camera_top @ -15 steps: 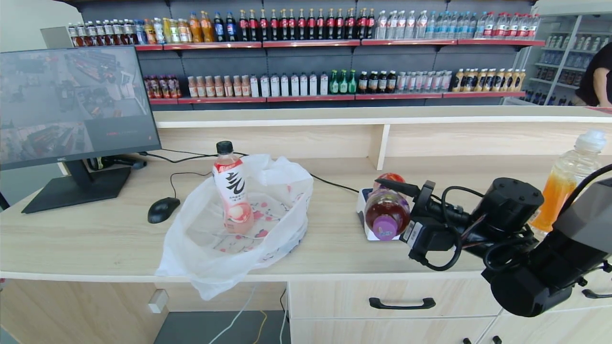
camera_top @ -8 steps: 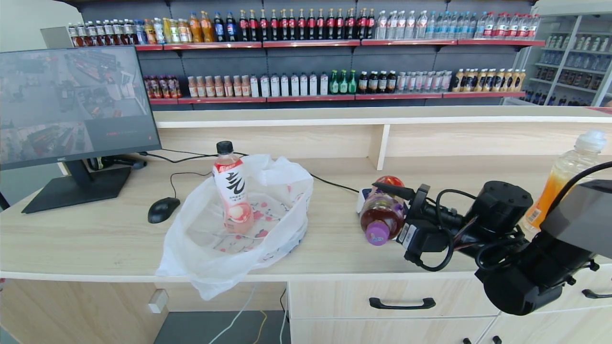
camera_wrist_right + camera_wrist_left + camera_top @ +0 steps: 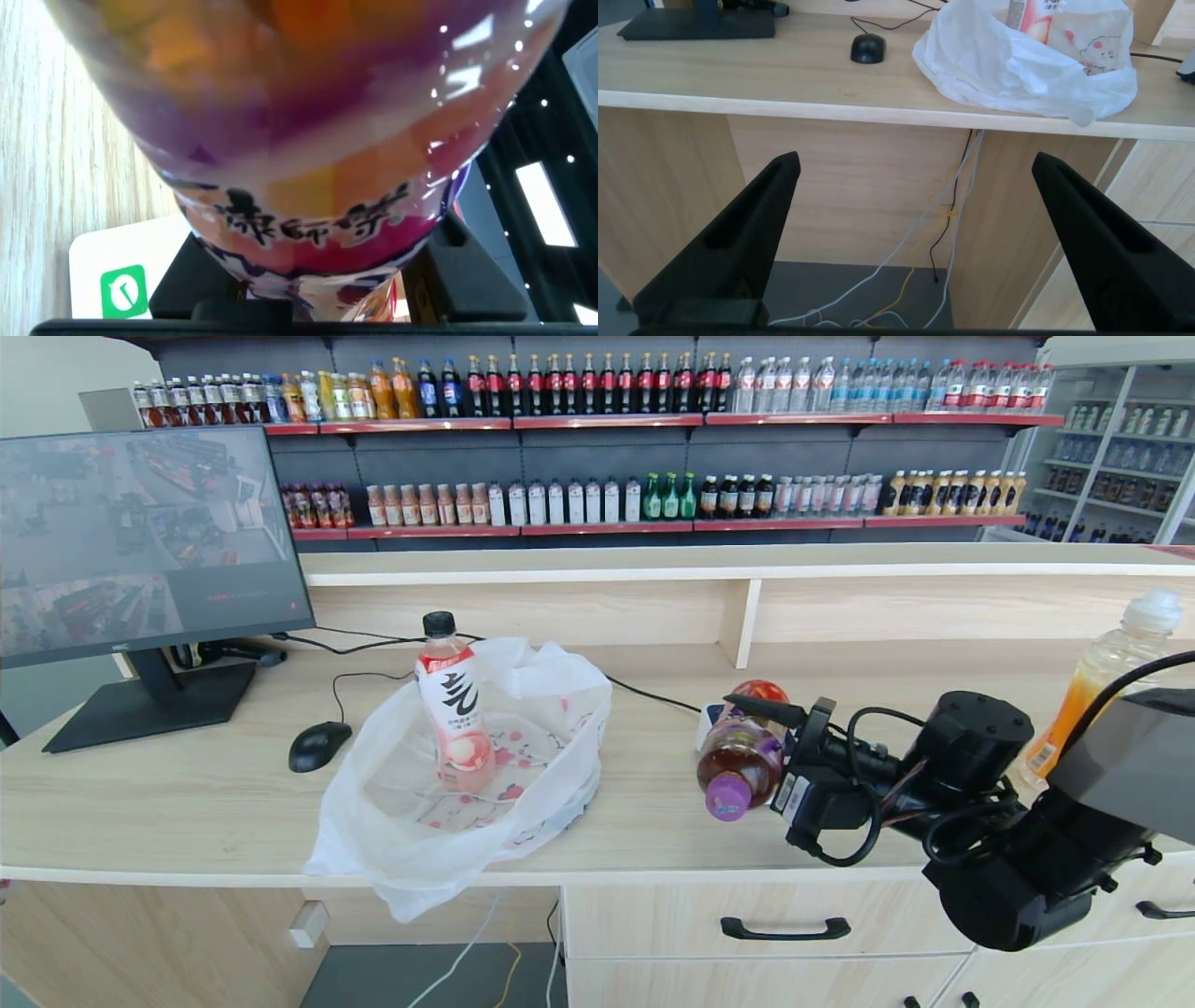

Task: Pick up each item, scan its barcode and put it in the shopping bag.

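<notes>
Our right gripper (image 3: 758,735) is clamped on the purple-capped drink bottle (image 3: 738,767), held sideways just above what may be a white scanner (image 3: 706,726). Our left gripper (image 3: 913,161) hangs spread wide below the counter (image 3: 785,75) edge; a pink bottle (image 3: 455,714) stands in the shopping bag (image 3: 551,728).

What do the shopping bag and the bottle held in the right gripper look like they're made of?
The shopping bag looks like thin plastic film with a slight sheen: it is translucent white and slumps in soft, crumpled folds. The purple-capped bottle looks like clear, glossy plastic: its reddish-brown drink shows through and highlights glint on it, though glass can't be ruled out.
</notes>
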`<state>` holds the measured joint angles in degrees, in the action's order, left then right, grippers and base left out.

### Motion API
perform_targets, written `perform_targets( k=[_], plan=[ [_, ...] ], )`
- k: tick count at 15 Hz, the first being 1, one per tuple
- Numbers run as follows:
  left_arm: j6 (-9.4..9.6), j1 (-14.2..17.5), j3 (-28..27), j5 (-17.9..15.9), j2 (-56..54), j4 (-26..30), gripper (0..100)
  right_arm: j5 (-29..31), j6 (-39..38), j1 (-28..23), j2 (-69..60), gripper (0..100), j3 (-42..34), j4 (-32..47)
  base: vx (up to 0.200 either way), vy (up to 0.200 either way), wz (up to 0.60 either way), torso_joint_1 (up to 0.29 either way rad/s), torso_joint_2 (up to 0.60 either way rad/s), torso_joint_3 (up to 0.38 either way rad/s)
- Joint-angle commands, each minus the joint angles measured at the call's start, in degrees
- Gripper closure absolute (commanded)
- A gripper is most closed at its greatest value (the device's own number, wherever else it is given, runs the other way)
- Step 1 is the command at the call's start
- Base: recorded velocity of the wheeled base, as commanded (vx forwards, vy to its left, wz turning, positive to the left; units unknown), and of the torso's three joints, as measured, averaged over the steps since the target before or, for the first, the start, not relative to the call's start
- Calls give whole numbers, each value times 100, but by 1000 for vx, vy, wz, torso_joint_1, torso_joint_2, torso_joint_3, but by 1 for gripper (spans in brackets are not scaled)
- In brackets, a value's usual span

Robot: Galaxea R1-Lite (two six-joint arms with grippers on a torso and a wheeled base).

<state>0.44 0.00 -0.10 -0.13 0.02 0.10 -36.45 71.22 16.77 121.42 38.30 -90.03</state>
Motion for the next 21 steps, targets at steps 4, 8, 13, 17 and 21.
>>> perform_targets(
  k=[4, 8, 13, 17, 21],
  plan=[
    [0, 0, 1, -4, -2, -1, 0, 6, -47, -34, -57, 100, 19, 3, 0, 0, 0, 0, 0, 0],
    [0, 0, 1, 5, -2, -1, 0, -2, -249, -25, -145, 100, -16, 3, 0, 0, 0, 0, 0, 0],
    [0, 0, 1, -4, -2, -1, 0, 59, -882, 116, -725, 100, 151, 3, 0, 0, 0, 0, 0, 0],
    [0, 0, 10, 5, -2, -1, 0, 604, -1470, 362, -1191, 100, 151, 3, 0, 0, 0, 0, 0, 0],
    [0, 0, 10, -4, -2, -1, 0, 1175, -2235, 590, -1419, 100, 169, 3, 0, 0, 0, 0, 0, 0]
  ],
)
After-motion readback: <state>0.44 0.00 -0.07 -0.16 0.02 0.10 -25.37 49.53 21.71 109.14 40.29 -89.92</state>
